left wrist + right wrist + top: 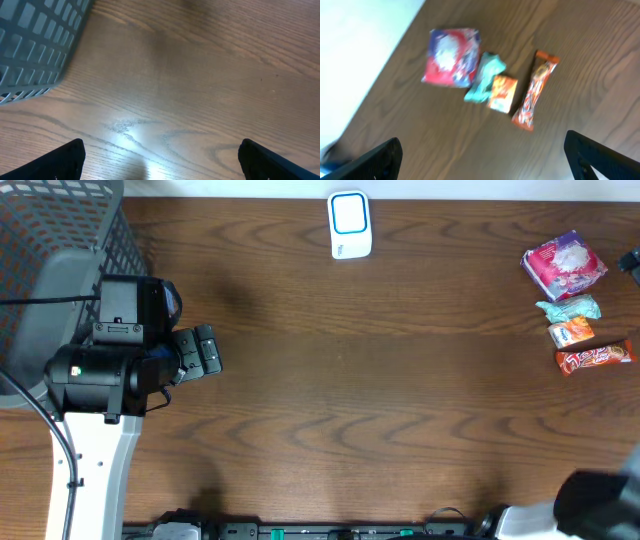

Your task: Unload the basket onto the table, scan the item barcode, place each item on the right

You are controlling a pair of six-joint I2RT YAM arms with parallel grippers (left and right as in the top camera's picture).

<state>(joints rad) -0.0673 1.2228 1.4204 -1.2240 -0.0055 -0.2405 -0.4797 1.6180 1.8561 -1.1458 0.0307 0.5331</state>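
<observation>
Both arms are empty. The right end effector (482, 140) hangs with fingers spread wide above the goods, gripping nothing. The left end effector (160, 147) is likewise released over bare table (380, 390), beside the mesh basket (60, 230).

The things to scan lie together near the table's right edge: a pink packet (565, 265), a teal packet (570, 308), a small orange packet (571, 332) and a snack bar (595, 357). The scanner (350, 225) sits well apart, at the far edge.

The step in hand looks like a pick. The bar, set slightly off from the rest, seems the cleanest target: close across its narrow width. The right wrist view is blurred, so no barcode can be made out. The teal and orange packets touch, so a grab there may drag both. The table's middle offers open room for the carry, though the bar lies close to the right edge.
</observation>
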